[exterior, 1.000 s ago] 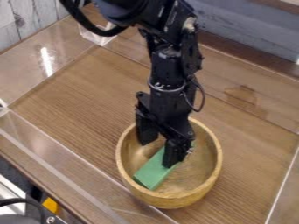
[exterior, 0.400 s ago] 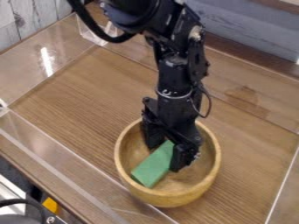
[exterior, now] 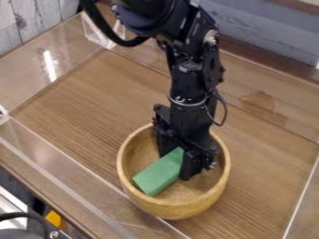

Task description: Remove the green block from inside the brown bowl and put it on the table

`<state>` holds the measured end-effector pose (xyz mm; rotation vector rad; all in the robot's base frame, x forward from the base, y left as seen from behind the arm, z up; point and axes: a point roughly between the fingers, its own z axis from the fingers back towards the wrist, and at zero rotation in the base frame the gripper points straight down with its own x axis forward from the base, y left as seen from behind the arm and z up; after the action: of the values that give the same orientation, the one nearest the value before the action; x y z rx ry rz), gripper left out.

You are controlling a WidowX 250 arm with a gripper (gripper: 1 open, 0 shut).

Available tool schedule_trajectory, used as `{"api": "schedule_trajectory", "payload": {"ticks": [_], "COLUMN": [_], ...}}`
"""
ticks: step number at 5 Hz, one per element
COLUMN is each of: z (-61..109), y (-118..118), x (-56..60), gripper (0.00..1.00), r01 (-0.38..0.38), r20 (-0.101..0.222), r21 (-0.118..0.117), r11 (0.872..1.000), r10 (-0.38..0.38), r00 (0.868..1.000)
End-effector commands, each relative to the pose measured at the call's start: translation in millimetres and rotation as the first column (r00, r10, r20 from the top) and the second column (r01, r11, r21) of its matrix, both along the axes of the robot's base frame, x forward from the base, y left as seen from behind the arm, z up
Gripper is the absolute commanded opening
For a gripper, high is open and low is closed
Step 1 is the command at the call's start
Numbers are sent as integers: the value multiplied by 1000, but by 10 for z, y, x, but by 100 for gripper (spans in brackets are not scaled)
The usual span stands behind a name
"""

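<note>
the gripper [exterior: 185, 161] stood inside the brown bowl [exterior: 174, 201], clenched on the green block [exterior: 159, 174]. the grasp looked made. next came a lift clear of the bowl's rim.

The bowl [exterior: 174, 175] sits on the worktop [exterior: 88, 107] near its front edge, about midway from side to side. The block [exterior: 159, 174] lies inside the bowl, in its left half, slanting from front left up toward back right. The claw [exterior: 185, 161] reaches straight down into the bowl from behind, at the block's back right end. Walls [exterior: 44, 42] edge the worktop
</note>
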<state>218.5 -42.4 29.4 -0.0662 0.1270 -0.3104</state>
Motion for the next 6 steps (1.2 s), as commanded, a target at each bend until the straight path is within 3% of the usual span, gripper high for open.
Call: {"api": "schedule_trajectory", "payload": {"ticks": [1,2,4,6], "z": [146,58,83,172], "y": [-125,-136,-341,-320], "x": [12,-12,-43,-24], "gripper": [0,0,0,0], "r01": [-64,-113,-43,-83], "r20": [16,12,8,5], "r21": [-17,-17,-16,-13], "r11": [998,993,999,996], "r10": [64,114,44,83], "r00": [998,993,999,997]}}
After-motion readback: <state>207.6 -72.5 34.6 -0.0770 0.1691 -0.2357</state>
